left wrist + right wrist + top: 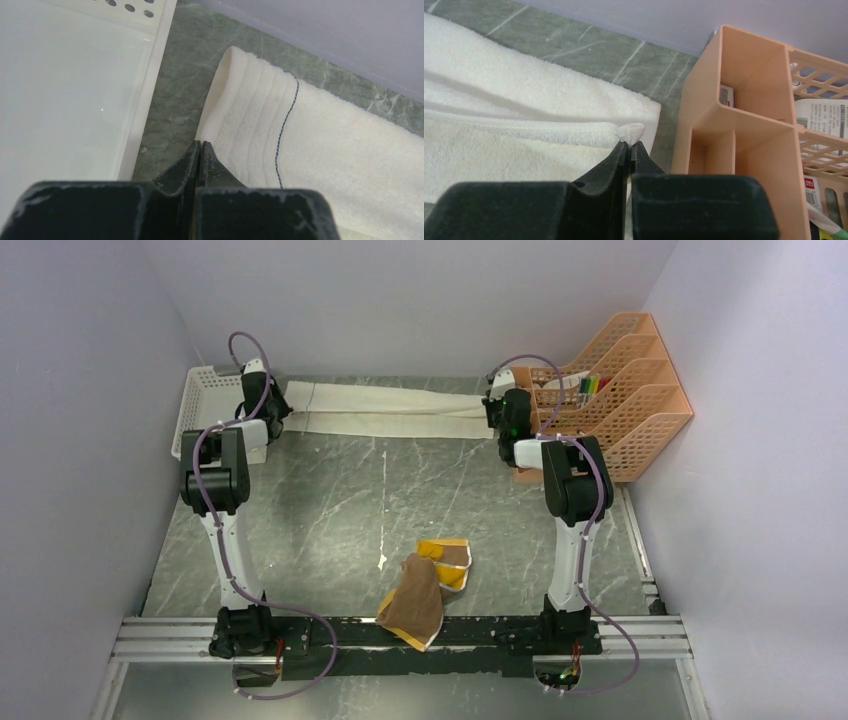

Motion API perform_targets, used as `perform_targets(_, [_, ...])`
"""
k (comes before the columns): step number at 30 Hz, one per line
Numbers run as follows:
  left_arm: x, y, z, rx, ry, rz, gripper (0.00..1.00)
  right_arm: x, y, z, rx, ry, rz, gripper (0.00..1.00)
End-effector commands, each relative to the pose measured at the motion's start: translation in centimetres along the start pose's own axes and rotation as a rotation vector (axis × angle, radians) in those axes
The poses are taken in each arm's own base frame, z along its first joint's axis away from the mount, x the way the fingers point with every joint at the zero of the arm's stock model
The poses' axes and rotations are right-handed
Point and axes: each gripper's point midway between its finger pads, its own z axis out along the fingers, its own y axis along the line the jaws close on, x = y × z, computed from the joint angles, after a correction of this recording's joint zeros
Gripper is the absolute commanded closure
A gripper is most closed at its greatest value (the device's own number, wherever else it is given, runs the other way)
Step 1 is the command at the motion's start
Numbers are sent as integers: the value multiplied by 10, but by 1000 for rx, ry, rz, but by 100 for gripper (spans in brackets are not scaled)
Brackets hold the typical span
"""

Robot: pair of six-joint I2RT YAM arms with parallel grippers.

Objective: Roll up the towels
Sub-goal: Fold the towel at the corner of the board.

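Both pairs of fingers are pressed together, each pinching one end of the white towel [390, 410]. The left gripper [200, 146] nips its folded edge, and the cloth stretches away to the right of the fingers. A white basket [75, 100] sits just to their left. The right gripper [630, 145] nips a tuft at the other corner, with an orange file rack [744, 150] just to its right. The brown towel [415, 600], its yellow side partly showing, lies crumpled at the table's near edge, well away from both grippers.

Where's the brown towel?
Top view: the brown towel lies crumpled at the table's near edge, between the left arm and right arm, apart from the white towel at the back.
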Motion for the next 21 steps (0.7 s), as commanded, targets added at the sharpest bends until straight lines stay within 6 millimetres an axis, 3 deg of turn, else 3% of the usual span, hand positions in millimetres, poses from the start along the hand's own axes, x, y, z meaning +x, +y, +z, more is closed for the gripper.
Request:
perform_targets(1, [-13, 11, -8, -41, -13, 5, 93, 6, 7, -9, -41, 56, 10, 100])
perform_targets(7, [-1, 16, -6, -49, 28, 6, 93, 18, 14, -10, -75, 115, 19, 97])
perform_targets(21, [5, 11, -9, -20, 57, -7, 93, 16, 19, -21, -101, 134, 35, 96])
